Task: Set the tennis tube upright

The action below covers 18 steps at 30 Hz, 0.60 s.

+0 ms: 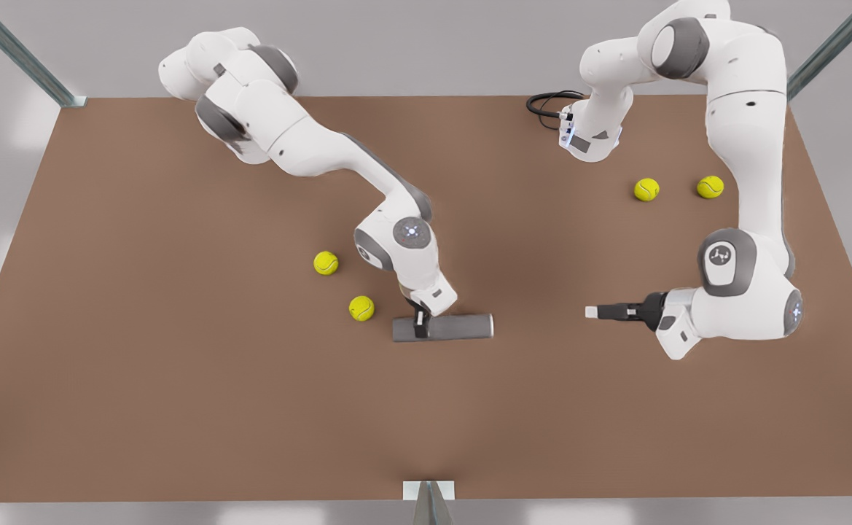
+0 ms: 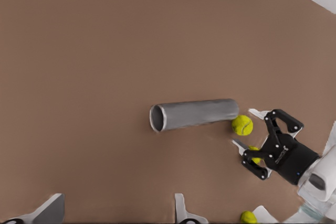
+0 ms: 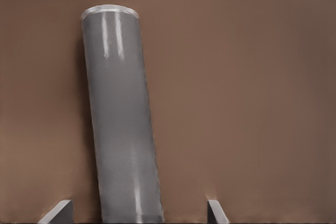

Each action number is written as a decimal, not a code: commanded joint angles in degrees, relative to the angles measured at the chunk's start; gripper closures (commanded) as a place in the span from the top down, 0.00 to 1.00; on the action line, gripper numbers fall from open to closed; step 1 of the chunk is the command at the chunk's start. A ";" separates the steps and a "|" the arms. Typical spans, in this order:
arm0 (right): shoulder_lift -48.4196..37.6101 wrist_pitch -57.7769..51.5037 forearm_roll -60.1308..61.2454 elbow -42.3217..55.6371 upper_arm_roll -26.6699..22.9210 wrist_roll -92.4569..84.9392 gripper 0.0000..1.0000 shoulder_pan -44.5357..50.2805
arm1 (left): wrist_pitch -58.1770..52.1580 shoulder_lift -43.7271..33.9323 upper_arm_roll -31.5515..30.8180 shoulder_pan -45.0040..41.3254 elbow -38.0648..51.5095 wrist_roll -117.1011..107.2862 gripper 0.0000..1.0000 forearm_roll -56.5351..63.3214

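Note:
The tennis tube (image 1: 455, 327) lies on its side on the brown table, a dark-grey cylinder with its lighter rim toward the front view's right. My right gripper (image 1: 420, 329), on the arm at the front view's left, is down over the tube's other end. It is open: its fingertips (image 3: 58, 211) stand on either side of the tube (image 3: 121, 129) with a gap on each side. My left gripper (image 1: 592, 312) is level, pointing at the tube's rim end from the front view's right, a good gap away. It is open and holds nothing, and sees the tube (image 2: 194, 114) side-on.
Two tennis balls (image 1: 326, 262) (image 1: 361, 308) lie just to the front view's left of the tube. Two more (image 1: 646, 189) (image 1: 710, 187) lie at the back right beside the left arm. A black cable (image 1: 549, 102) loops at the table's back edge.

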 commanded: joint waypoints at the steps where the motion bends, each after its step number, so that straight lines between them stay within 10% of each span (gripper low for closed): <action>1: -3.38 -0.80 1.92 -2.40 0.00 1.50 1.00 -1.77 | 0.13 0.33 -0.25 -0.45 -0.23 -0.01 0.99 -10.54; 5: -25.79 -14.68 8.08 -13.83 0.88 11.97 1.00 -27.08 | 18.41 -0.72 -6.05 -2.48 -9.72 -0.62 0.99 -15.90; 9: -29.40 -28.84 8.34 -8.03 2.20 21.81 1.00 -39.83 | 22.11 1.38 -6.32 -4.23 -9.54 -1.06 0.99 -15.11; 13: -39.07 -33.94 14.06 -16.56 -19.42 17.24 1.00 -27.17 | 24.13 5.69 -6.40 -6.43 -9.19 -0.10 0.99 -17.13; 18: -40.21 -34.03 13.79 -15.94 -16.70 17.95 1.00 -26.73 | 26.15 10.35 -6.23 -5.64 -7.26 3.59 0.99 -16.61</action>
